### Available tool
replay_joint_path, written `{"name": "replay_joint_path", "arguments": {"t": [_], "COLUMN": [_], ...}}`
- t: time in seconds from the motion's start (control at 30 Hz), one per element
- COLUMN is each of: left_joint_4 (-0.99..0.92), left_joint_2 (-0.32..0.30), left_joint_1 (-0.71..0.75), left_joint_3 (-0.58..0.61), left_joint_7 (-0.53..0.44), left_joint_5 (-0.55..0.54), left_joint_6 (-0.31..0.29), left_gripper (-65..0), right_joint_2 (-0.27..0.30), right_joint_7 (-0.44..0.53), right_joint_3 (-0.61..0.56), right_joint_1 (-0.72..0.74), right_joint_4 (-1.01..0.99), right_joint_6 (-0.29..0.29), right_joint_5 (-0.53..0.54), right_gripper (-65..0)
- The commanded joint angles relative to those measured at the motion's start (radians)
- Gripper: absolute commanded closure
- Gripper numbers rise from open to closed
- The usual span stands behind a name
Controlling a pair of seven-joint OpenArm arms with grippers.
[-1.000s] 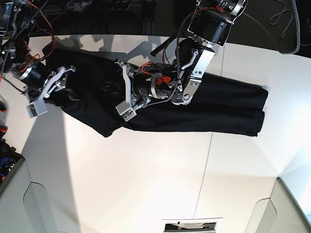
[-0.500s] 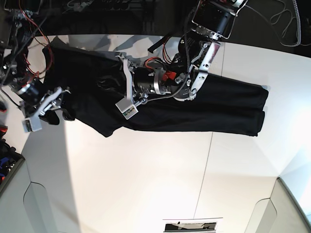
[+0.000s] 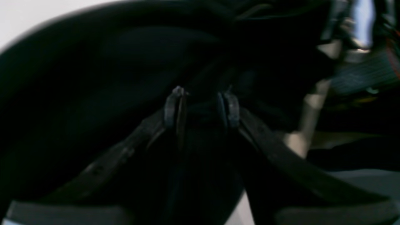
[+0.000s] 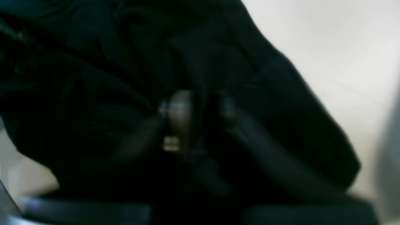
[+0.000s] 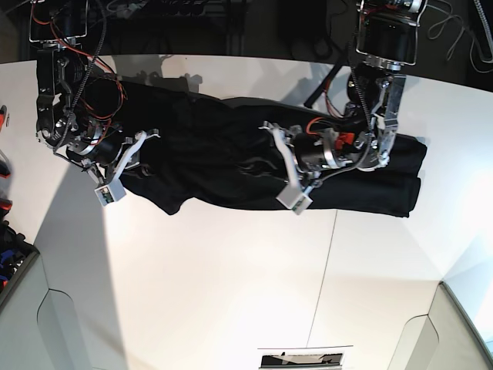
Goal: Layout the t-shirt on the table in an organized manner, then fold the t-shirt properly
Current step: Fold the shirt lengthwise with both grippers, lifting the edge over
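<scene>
The black t-shirt [image 5: 208,154] lies stretched across the back of the white table [image 5: 231,270], bunched and wrinkled at its left end, flatter at its right end. My left gripper [image 5: 266,163] sits low over the shirt's middle. In the left wrist view its fingertips [image 3: 175,106] are part open above the black cloth [image 3: 200,112]. My right gripper [image 5: 142,158] is at the shirt's lower left edge. The blurred right wrist view shows its fingers [image 4: 178,109] closing above the t-shirt [image 4: 275,103]. No print shows.
A dark bin [image 5: 11,266] and red items [image 5: 4,166] sit at the table's left edge. Cables and dark gear [image 5: 192,23] line the back. A small dark-and-white object [image 5: 304,358] lies at the front edge. A thin seam [image 5: 323,285] crosses the bare tabletop in front.
My left gripper has travelled right along the shirt. My right gripper has moved down and in from the left edge and is closing above the shirt's lower left edge.
</scene>
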Motion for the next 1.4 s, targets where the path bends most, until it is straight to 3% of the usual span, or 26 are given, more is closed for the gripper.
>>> {"name": "replay_joint_path", "arguments": {"t": [0.0, 0.17, 0.43, 0.63, 0.73, 0.8, 0.9, 0.93, 1.0, 1.27, 1.3, 1.33, 1.37], "left_joint_4": [0.014, 0.009, -0.055, -0.054, -0.054, -0.054, -0.054, -0.054, -0.054, -0.055, -0.055, -0.055, -0.055], "left_joint_2": [-0.015, -0.084, -0.139, -0.142, -0.141, -0.142, -0.142, -0.142, -0.142, -0.183, -0.192, -0.2, -0.207], "left_joint_1": [-0.015, 0.015, 0.032, 0.032, 0.032, 0.031, 0.031, 0.031, 0.032, 0.032, 0.034, 0.034, 0.034], "left_joint_3": [-0.013, -0.027, -0.04, -0.187, -0.257, -0.285, -0.315, -0.325, -0.349, -0.523, -0.55, -0.573, -0.594], "left_joint_7": [-0.031, -0.142, -0.194, -0.191, -0.144, -0.117, -0.108, -0.098, -0.07, -0.06, -0.064, -0.068, -0.074], "left_joint_5": [-0.009, 0.09, 0.127, -0.015, -0.068, -0.119, -0.183, -0.198, -0.221, -0.286, -0.282, -0.277, -0.271], "left_joint_6": [-0.009, -0.009, -0.009, -0.009, -0.009, -0.009, -0.009, -0.009, -0.009, -0.009, -0.009, -0.009, -0.009], "left_gripper": [-18.5, -18.5, -18.5, -18.5, -18.6, -22.6, -28.8, -28.8, -28.8, -28.8, -28.8, -28.8, -28.8], "right_joint_2": [0.003, 0.003, 0.004, 0.003, 0.003, 0.003, 0.003, 0.003, 0.003, -0.011, -0.011, -0.014, -0.022], "right_joint_7": [0.021, -0.026, -0.15, -0.153, -0.147, -0.142, -0.137, -0.128, -0.112, -0.09, -0.089, -0.089, -0.09], "right_joint_3": [0.005, 0.006, 0.006, 0.006, 0.006, 0.006, 0.006, 0.006, 0.012, 0.087, 0.088, 0.087, 0.087], "right_joint_1": [0.02, 0.02, -0.034, -0.152, -0.2, -0.222, -0.227, -0.226, -0.226, -0.224, -0.224, -0.224, -0.224], "right_joint_4": [0.028, 0.103, 0.299, 0.368, 0.367, 0.367, 0.367, 0.367, 0.367, 0.427, 0.436, 0.441, 0.441], "right_joint_6": [0.005, 0.005, 0.005, 0.006, 0.005, 0.005, 0.005, 0.004, 0.004, 0.014, 0.014, 0.014, 0.013], "right_joint_5": [0.014, 0.014, 0.086, 0.085, 0.074, 0.069, 0.061, 0.056, 0.055, 0.135, 0.139, 0.137, 0.135], "right_gripper": [0.0, 0.0, 0.0, 0.0, 0.0, 0.0, -31.6, -39.4, -44.9, -44.2, -41.4, -33.3, -20.0]}}
